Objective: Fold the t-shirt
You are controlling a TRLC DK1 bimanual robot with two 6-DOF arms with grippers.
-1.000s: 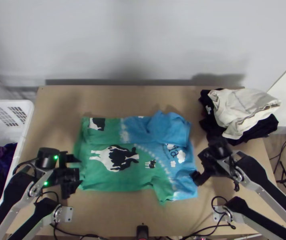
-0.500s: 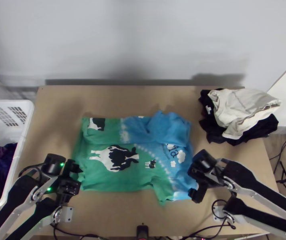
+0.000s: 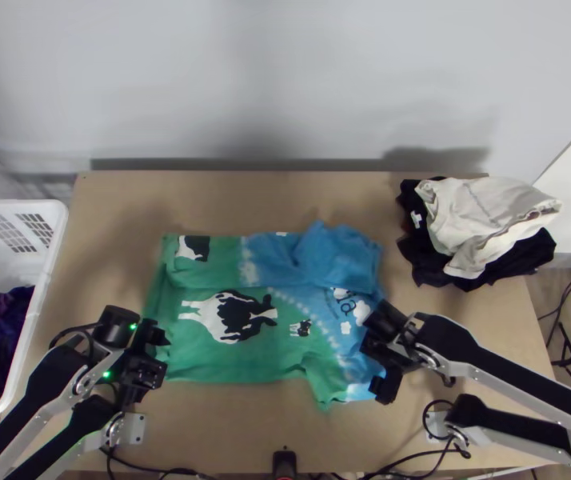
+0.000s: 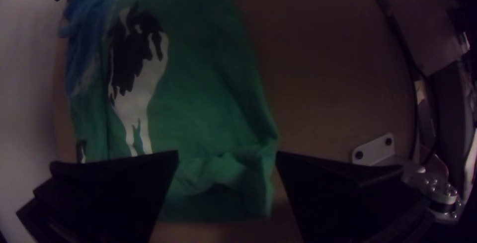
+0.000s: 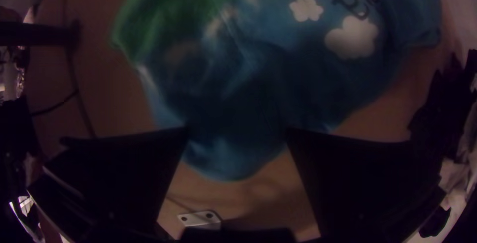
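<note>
Your left gripper (image 4: 227, 152) and right gripper (image 5: 237, 128) stand wide open, holding nothing; the shirt (image 3: 221, 356) lies spread below both. Its side beyond the fingers is folded in — the nearer side, with sleeve (image 3: 325, 386), and the final folding remain.

A robotics laboratory or similar test space: we identify it by two silver-and-black jointed robot arms (image 3: 517, 368) with bolted metal brackets (image 3: 137, 429) at a light wooden table (image 3: 229, 424), black cables (image 3: 157, 471) along its near edge, a plain grey wall (image 3: 285, 80) behind, and a slotted white plastic basket (image 3: 55, 220) alongside.
</note>
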